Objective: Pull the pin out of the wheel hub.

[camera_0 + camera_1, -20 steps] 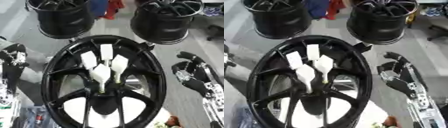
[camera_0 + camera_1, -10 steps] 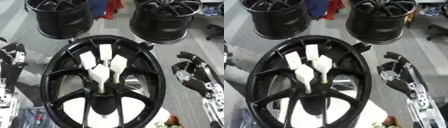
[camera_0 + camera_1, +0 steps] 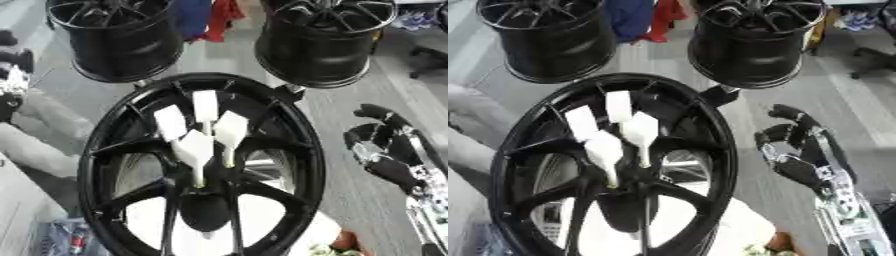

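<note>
White flag-topped pins (image 3: 196, 148) were seen standing in the black spoked wheel hub (image 3: 114, 150); at three o'clock the right hand (image 3: 796, 150) was held spread (touching nothing).

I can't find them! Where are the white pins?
The white pins stand in a cluster at the middle of the big wheel, above its hub, left of the right robot hand.

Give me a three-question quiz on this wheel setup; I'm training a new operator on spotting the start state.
1. True or false: the right hand is gripping a white pin.
2. How many white pins stand in the wheel hub?
3. Behind the hub stand: A) two black wheels, B) two boxes.

Key: 1 false, it hangs beside the rim, touching nothing. 2 four. 3 A, left wheel, right wheel.
</note>
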`<action>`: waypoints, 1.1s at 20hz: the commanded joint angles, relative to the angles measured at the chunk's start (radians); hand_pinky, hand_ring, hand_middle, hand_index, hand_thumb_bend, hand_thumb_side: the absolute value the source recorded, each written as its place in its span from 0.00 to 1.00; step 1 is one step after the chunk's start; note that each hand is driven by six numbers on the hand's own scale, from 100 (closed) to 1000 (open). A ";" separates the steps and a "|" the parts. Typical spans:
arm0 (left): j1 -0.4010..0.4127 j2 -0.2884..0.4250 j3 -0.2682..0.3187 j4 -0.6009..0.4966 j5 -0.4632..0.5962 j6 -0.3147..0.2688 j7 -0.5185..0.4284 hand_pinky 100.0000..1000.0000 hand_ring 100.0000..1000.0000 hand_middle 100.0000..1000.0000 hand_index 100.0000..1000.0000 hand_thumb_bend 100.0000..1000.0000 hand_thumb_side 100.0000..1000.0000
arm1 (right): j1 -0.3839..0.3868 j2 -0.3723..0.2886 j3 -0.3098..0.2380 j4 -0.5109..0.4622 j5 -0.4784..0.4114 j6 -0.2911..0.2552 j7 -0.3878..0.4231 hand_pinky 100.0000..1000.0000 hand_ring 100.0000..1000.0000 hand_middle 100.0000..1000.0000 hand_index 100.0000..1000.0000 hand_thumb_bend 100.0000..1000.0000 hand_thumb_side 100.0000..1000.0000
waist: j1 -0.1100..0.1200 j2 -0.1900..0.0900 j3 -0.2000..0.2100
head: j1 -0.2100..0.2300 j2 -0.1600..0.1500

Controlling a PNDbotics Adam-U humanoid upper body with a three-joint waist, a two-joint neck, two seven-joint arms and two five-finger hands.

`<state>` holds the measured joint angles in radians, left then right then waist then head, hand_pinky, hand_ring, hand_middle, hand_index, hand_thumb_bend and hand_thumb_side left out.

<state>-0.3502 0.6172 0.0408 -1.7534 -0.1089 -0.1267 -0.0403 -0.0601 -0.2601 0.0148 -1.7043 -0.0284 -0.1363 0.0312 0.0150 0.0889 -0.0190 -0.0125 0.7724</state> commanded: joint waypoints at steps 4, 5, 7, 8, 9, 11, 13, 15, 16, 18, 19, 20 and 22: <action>-0.177 0.260 -0.149 0.008 -0.021 -0.126 -0.330 0.61 0.67 0.70 0.81 0.28 0.30 | -0.007 -0.028 0.008 -0.013 -0.004 -0.001 0.012 0.61 0.60 0.73 0.81 0.24 0.02 | 0.002 -0.016 -0.017 | 0.015 -0.002; -0.213 0.274 -0.179 0.017 -0.034 -0.145 -0.400 0.64 0.68 0.71 0.81 0.28 0.27 | -0.007 -0.029 0.009 -0.013 -0.004 -0.001 0.013 0.61 0.60 0.73 0.81 0.24 0.02 | 0.003 -0.018 -0.020 | 0.018 -0.002; -0.276 0.277 -0.235 0.042 -0.049 -0.176 -0.541 0.68 0.69 0.71 0.81 0.27 0.22 | -0.006 -0.031 0.011 -0.012 -0.005 0.000 0.015 0.61 0.60 0.73 0.81 0.24 0.02 | 0.004 -0.020 -0.024 | 0.020 -0.002; -0.306 0.270 -0.257 0.057 -0.056 -0.189 -0.606 0.71 0.70 0.71 0.81 0.28 0.21 | -0.006 -0.033 0.012 -0.012 -0.005 0.000 0.017 0.61 0.60 0.73 0.81 0.24 0.03 | 0.005 -0.021 -0.024 | 0.020 -0.002; -0.336 0.259 -0.279 0.070 -0.066 -0.205 -0.665 0.73 0.71 0.73 0.82 0.31 0.20 | -0.006 -0.034 0.013 -0.012 -0.005 0.000 0.018 0.61 0.60 0.73 0.82 0.24 0.02 | 0.005 -0.023 -0.025 | 0.021 -0.002; -0.392 0.226 -0.315 0.100 -0.097 -0.230 -0.758 0.75 0.72 0.74 0.83 0.31 0.18 | -0.005 -0.035 0.014 -0.011 -0.005 0.001 0.019 0.61 0.60 0.73 0.81 0.24 0.02 | 0.006 -0.026 -0.027 | 0.021 -0.002; -0.436 0.189 -0.346 0.131 -0.114 -0.251 -0.819 0.76 0.73 0.75 0.84 0.30 0.16 | -0.003 -0.036 0.015 -0.010 -0.005 0.002 0.020 0.61 0.60 0.73 0.82 0.24 0.02 | 0.007 -0.028 -0.028 | 0.020 -0.002; -0.473 0.156 -0.381 0.159 -0.127 -0.270 -0.855 0.76 0.74 0.76 0.85 0.31 0.14 | -0.003 -0.037 0.016 -0.010 -0.005 0.002 0.021 0.61 0.60 0.73 0.82 0.24 0.02 | 0.008 -0.030 -0.030 | 0.021 -0.002; -0.487 0.144 -0.398 0.173 -0.136 -0.280 -0.861 0.76 0.74 0.76 0.85 0.31 0.14 | -0.002 -0.038 0.016 -0.009 -0.005 0.002 0.021 0.61 0.60 0.73 0.82 0.23 0.02 | 0.008 -0.031 -0.031 | 0.022 -0.002; -0.509 0.120 -0.446 0.203 -0.164 -0.304 -0.865 0.77 0.74 0.76 0.86 0.28 0.11 | -0.001 -0.039 0.017 -0.008 -0.005 0.002 0.021 0.61 0.60 0.73 0.82 0.23 0.02 | 0.011 -0.032 -0.032 | 0.022 -0.002; -0.517 0.108 -0.467 0.217 -0.181 -0.316 -0.866 0.77 0.75 0.77 0.86 0.28 0.11 | -0.001 -0.039 0.017 -0.008 -0.005 0.002 0.021 0.61 0.60 0.73 0.81 0.23 0.02 | 0.013 -0.033 -0.033 | 0.023 -0.002; -0.523 0.096 -0.485 0.229 -0.197 -0.328 -0.866 0.76 0.75 0.77 0.86 0.27 0.10 | -0.001 -0.039 0.018 -0.007 -0.005 0.002 0.022 0.61 0.60 0.73 0.81 0.23 0.02 | 0.014 -0.033 -0.033 | 0.024 -0.002; -0.532 0.073 -0.510 0.249 -0.223 -0.351 -0.867 0.76 0.75 0.77 0.86 0.24 0.07 | -0.001 -0.039 0.019 -0.006 -0.005 0.002 0.023 0.61 0.60 0.73 0.81 0.23 0.02 | 0.015 -0.034 -0.035 | 0.024 -0.002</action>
<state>-0.8585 0.6868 -0.4611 -1.5120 -0.3133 -0.3352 -0.7799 -0.0524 -0.2777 0.0327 -1.6987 -0.0288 -0.1320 0.0515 0.0309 0.0676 -0.0547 0.0084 0.7724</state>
